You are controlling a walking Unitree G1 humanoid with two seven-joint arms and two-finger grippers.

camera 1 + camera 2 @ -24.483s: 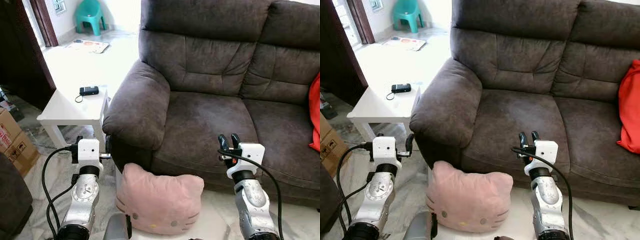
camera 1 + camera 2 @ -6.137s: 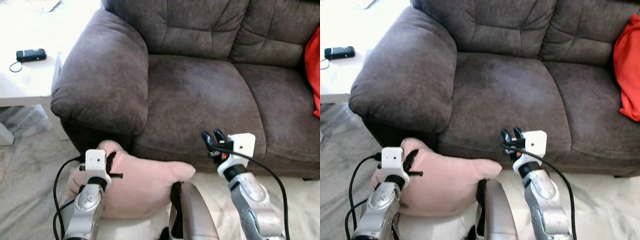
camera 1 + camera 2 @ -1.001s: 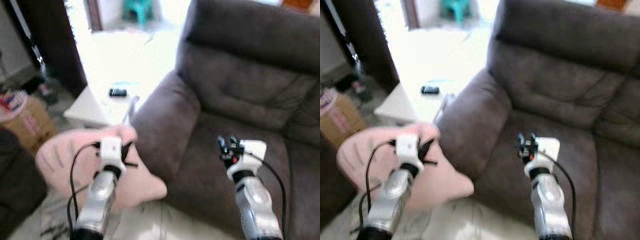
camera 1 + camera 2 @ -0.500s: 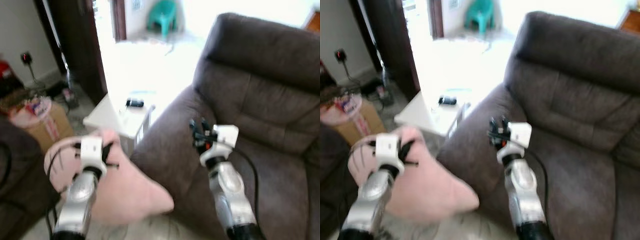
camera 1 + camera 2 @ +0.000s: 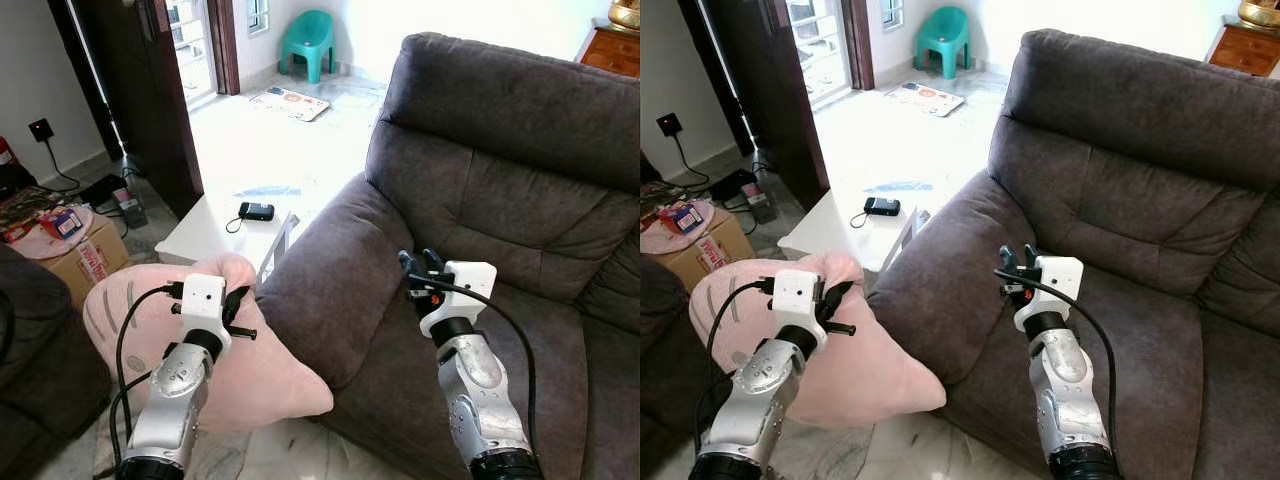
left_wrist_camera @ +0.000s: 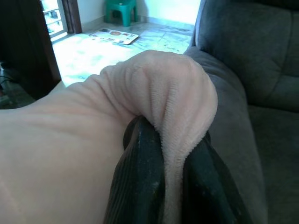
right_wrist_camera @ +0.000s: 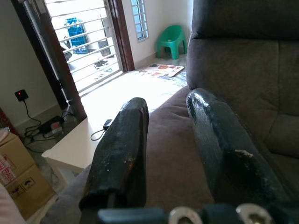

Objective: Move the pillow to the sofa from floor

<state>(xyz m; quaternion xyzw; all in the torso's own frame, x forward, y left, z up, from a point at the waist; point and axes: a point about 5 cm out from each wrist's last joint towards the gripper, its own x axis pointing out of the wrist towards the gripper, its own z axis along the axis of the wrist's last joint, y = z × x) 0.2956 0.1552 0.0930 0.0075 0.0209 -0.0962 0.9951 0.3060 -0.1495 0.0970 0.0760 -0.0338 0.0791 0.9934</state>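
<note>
So the left hand [image 5: 237,305] is clamped onto a bunched-up fold of the pink pillow [image 5: 255,375], and in the left wrist view you can see the plush fabric [image 6: 163,98] squeezed right between the two black fingers [image 6: 140,182]. The pillow is off the floor, hanging from that hand just beside the sofa's [image 5: 520,200] big armrest [image 5: 320,290], its lower corner drooping down toward the pale floor [image 5: 290,455]. It's got whisker stitching on the side facing the dark doorway.

The right hand [image 5: 418,266] is up in the air over the sofa seat [image 5: 400,390], near the inside of the armrest, holding nothing. Its fingers [image 7: 121,149] are apart, with a clear gap between them in the right wrist view.

Other stuff around: a white side surface [image 5: 215,230] just past the armrest with a small black device [image 5: 256,211] and its cord on it, a cardboard box [image 5: 85,265] off to the robot's left, a teal plastic chair [image 5: 306,37] way back in the bright room, and a mat [image 5: 291,102] on the floor near it.
</note>
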